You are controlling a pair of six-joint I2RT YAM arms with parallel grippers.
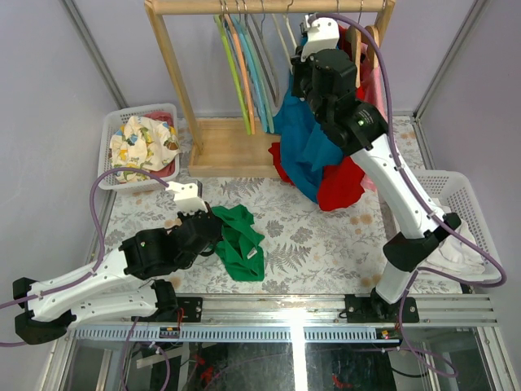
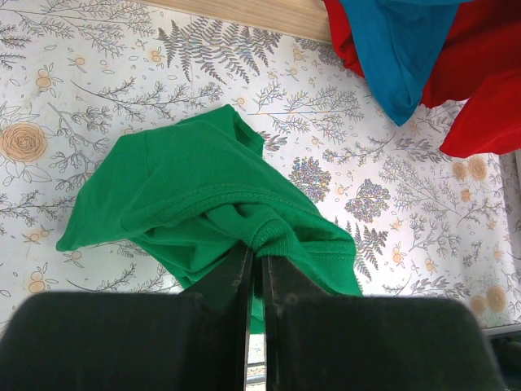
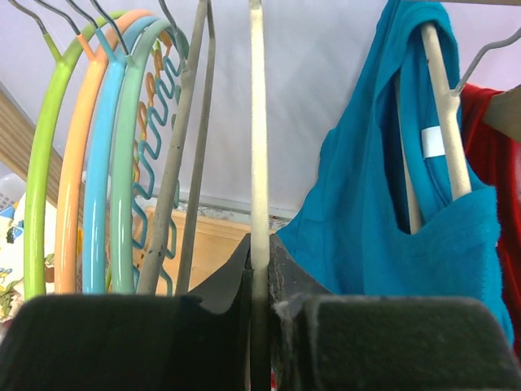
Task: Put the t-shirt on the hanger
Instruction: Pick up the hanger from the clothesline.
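Observation:
The green t-shirt (image 1: 241, 242) hangs crumpled from my left gripper over the floral table near the front; it also shows in the left wrist view (image 2: 187, 191). My left gripper (image 1: 213, 231) is shut on the shirt's ribbed collar (image 2: 273, 234). The pale beige hanger (image 3: 258, 122) hangs on the wooden rail, and its thin arm runs down between my right gripper's fingers. My right gripper (image 3: 259, 252) (image 1: 303, 50) is shut on that arm, up at the rack beside the blue garment.
Green, orange and blue hangers (image 1: 244, 73) hang left of my right gripper. A blue garment (image 1: 305, 142) and a red garment (image 1: 342, 183) hang to its right. A basket of cloth (image 1: 143, 147) stands at the left, a white basket (image 1: 460, 220) at the right.

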